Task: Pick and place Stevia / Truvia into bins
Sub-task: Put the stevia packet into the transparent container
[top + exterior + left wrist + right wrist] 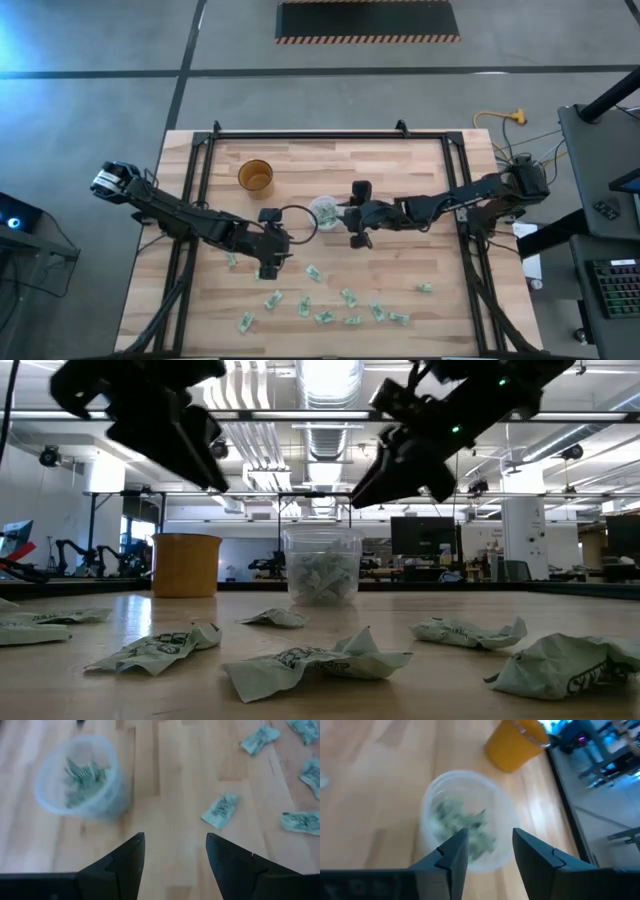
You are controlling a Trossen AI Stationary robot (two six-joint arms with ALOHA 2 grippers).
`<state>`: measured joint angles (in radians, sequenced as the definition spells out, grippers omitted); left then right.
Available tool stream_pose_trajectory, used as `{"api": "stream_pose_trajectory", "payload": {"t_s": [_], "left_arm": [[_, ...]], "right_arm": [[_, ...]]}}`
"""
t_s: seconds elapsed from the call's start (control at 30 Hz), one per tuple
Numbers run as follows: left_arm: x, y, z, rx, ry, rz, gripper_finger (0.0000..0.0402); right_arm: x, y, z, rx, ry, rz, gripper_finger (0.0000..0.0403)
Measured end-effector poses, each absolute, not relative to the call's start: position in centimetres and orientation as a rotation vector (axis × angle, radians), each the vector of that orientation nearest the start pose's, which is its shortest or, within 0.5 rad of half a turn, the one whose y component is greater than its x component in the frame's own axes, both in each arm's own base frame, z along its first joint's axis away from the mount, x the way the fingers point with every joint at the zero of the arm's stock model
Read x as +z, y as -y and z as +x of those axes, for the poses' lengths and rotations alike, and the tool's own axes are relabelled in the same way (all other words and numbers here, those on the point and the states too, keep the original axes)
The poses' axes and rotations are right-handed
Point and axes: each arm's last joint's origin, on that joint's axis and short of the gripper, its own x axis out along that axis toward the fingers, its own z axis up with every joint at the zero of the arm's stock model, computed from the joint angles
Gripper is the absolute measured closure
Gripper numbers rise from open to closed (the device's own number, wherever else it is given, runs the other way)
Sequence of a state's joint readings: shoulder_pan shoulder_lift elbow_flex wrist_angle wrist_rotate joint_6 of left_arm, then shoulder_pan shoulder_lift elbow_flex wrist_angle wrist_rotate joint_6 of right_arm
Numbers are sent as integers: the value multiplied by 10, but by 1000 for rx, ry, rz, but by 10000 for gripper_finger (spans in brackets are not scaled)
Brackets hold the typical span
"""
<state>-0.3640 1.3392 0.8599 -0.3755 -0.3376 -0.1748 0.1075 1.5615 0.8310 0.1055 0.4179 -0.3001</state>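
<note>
Your right gripper (489, 851) hangs directly over the translucent cup (325, 210) near the middle of the table (420, 170), its fingers spread with nothing between them. The cup holds a small heap of sachets (465, 827), so part of the job is done.

Your left gripper (175, 857) sits just beside that cup, toward the near half of the table, fingers also spread and empty, with one loose sachet (220, 810) lying just ahead of it.

Plenty is left: more than a dozen sachets (350, 298) lie scattered across the near half of the table, several of them crumpled (the low view shows this plainly). I judge you are somewhere short of halfway.

The amber cup (256, 176) stands apart toward the far left; whether it holds anything I cannot tell.
</note>
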Motion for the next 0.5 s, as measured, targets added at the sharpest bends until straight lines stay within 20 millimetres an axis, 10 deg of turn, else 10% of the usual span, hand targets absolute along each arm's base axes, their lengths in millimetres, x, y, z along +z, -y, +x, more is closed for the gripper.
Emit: {"api": "stream_pose_trajectory", "payload": {"t_s": [0.5], "left_arm": [[202,126,229,38,-1011,-49,207]], "right_arm": [[212,-58,271,-76,-808,-371,257]]}}
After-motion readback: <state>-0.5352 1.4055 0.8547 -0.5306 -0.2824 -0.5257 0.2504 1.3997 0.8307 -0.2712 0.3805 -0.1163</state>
